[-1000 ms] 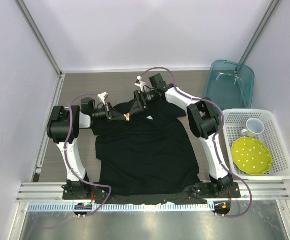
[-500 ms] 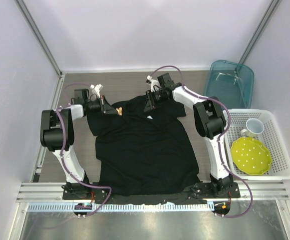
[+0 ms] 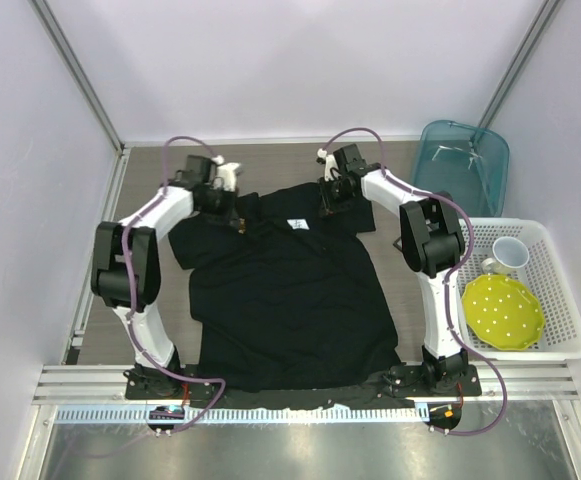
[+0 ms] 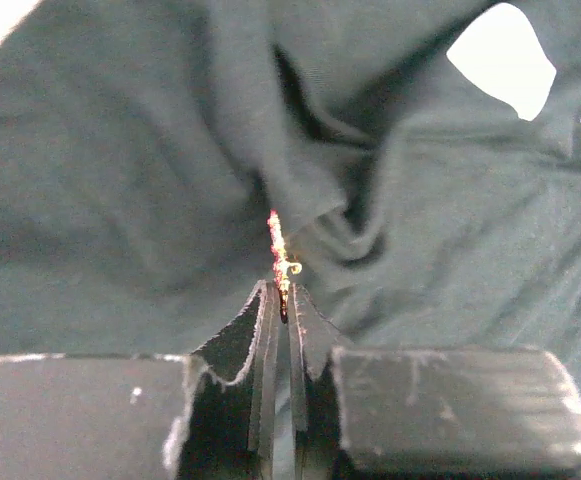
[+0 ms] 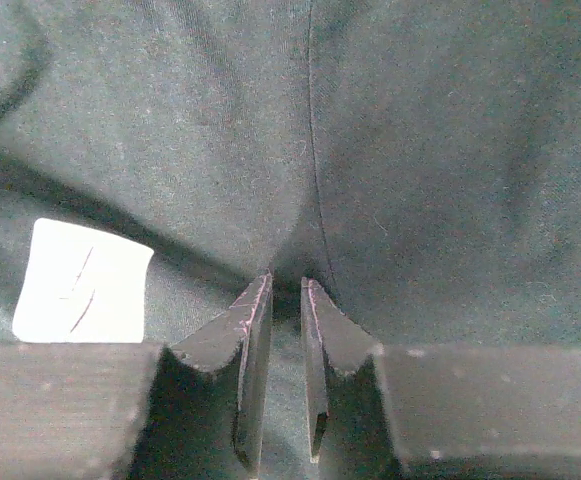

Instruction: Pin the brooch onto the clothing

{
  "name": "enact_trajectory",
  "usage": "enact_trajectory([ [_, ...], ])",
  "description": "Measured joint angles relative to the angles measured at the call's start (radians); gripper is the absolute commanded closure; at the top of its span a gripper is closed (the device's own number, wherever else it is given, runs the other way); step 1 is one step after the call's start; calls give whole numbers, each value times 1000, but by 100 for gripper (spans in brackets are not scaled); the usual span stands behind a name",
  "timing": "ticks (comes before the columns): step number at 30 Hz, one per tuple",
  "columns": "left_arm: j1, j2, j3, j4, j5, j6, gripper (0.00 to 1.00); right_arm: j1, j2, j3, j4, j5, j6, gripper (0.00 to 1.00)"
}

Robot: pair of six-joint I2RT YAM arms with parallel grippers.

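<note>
Shirt (image 3: 290, 300) flat on table (image 3: 270, 160), hem at the 2 arm bases. Far end: left gripper (image 4: 282, 300) clamped on brooch (image 4: 280, 255), edge-on, above the shirt. Right gripper (image 5: 285, 300) slightly open at shoulder cloth beside white label (image 5: 82, 282).

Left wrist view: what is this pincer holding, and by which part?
The left pincer is shut on the brooch, seen edge-on, gripping its lower end. The upper end sticks out beyond the fingertips, above the shirt.
</note>
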Motion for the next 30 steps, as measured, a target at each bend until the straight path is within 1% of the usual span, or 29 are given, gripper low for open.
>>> enact_trajectory([
  [1,-51,1,18,-25,-43,12,86,-2,-1,0,-2,8,-4,75],
  [2,-101,3,40,-49,-86,23,80,-4,-1,0,-3,14,-8,75],
  [3,-130,6,66,-72,-126,34,77,-5,-2,0,-3,18,-11,74],
  [4,-187,10,84,-84,-149,45,71,-4,-3,0,-5,21,-14,73],
  [5,-227,13,101,-95,-169,50,68,-5,-4,0,-8,24,-16,72],
  [6,-259,14,111,-105,-182,57,65,-7,-5,0,-11,25,-19,71],
  [7,-279,13,116,-116,-190,66,61,-9,-5,0,-15,25,-23,70],
  [8,-287,13,117,-126,-195,71,60,-13,-6,0,-19,24,-28,69],
  [10,-277,12,116,-144,-204,79,59,-19,-8,1,-29,23,-38,67],
  [12,-240,4,112,-155,-203,85,59,-26,-8,7,-43,19,-50,65],
  [16,-121,-28,101,-153,-145,70,58,-32,-8,24,-68,0,-77,64],
  [18,-47,-43,90,-138,-102,45,59,-34,-8,35,-75,-11,-85,63],
  [20,21,-45,84,-127,-65,18,63,-35,-8,52,-79,-20,-94,62],
  [21,50,-40,81,-121,-50,6,65,-35,-8,61,-79,-26,-96,62],
  [22,68,-34,81,-117,-31,-7,71,-35,-8,69,-79,-34,-98,62],
  [24,84,-11,81,-102,15,-39,74,-35,-8,87,-79,-52,-98,62],
  [27,79,48,81,-77,72,-87,79,-35,-5,105,-76,-69,-100,62],
  [30,76,115,76,-61,89,-121,86,-37,1,105,-73,-70,-103,62],
])
